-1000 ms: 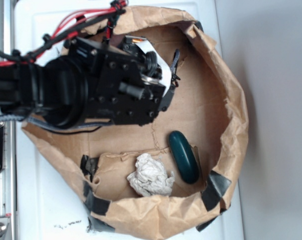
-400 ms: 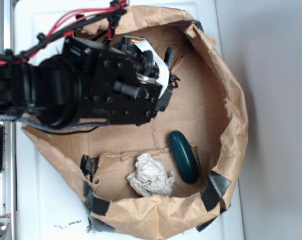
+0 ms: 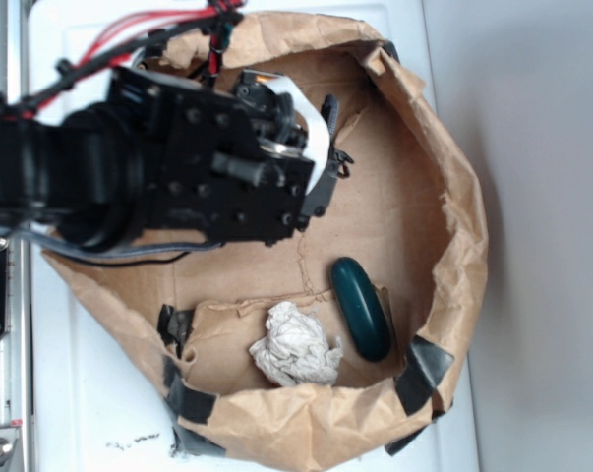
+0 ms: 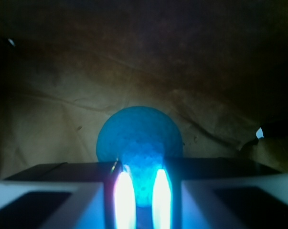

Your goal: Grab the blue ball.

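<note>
Ball (image 4: pixel 139 138) sits centred just ahead of gripper (image 4: pixel 140 191), w/ paper bag (image 3: pixel 453 246) wall behind; jaws look nearly closed, but can't tell if gripping.

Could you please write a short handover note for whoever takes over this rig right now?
Gripper: low inside the paper bag, near its upper-left wall; open or shut cannot be told.
Blue ball: in the wrist view, right in front of the fingers, centred; hidden under the arm in the exterior view.
Also in the bag, untouched: teal oval and crumpled paper.
Done: approach and lining up.
Left: confirm the grasp, then lift the ball.
</note>
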`<state>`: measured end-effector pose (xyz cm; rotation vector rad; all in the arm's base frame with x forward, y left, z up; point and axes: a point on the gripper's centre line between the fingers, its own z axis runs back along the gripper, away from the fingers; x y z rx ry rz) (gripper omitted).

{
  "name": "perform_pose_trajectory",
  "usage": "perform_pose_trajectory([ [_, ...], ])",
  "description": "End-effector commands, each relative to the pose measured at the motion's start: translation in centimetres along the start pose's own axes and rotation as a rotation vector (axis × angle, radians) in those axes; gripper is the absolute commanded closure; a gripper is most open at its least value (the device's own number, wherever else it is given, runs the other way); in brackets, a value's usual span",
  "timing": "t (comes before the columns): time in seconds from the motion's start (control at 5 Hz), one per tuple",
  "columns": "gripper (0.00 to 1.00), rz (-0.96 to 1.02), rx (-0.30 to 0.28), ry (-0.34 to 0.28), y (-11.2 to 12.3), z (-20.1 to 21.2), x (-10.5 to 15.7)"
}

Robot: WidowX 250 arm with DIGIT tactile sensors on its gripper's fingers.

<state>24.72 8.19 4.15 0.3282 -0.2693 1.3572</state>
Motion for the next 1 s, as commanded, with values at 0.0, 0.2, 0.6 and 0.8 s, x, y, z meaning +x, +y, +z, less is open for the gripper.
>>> perform_pose_trajectory([
  [0.0, 1.00, -0.048, -0.219, 0.139, 0.0, 7.8, 3.2],
  [0.2, 1.00, -0.183, -0.272, 0.226, 0.4, 11.5, 3.6],
  [0.6, 1.00, -0.324, -0.292, 0.284, 0.8, 15.6, 3.6],
  [0.8, 1.00, -0.346, -0.303, 0.226, 0.9, 16.0, 3.1],
])
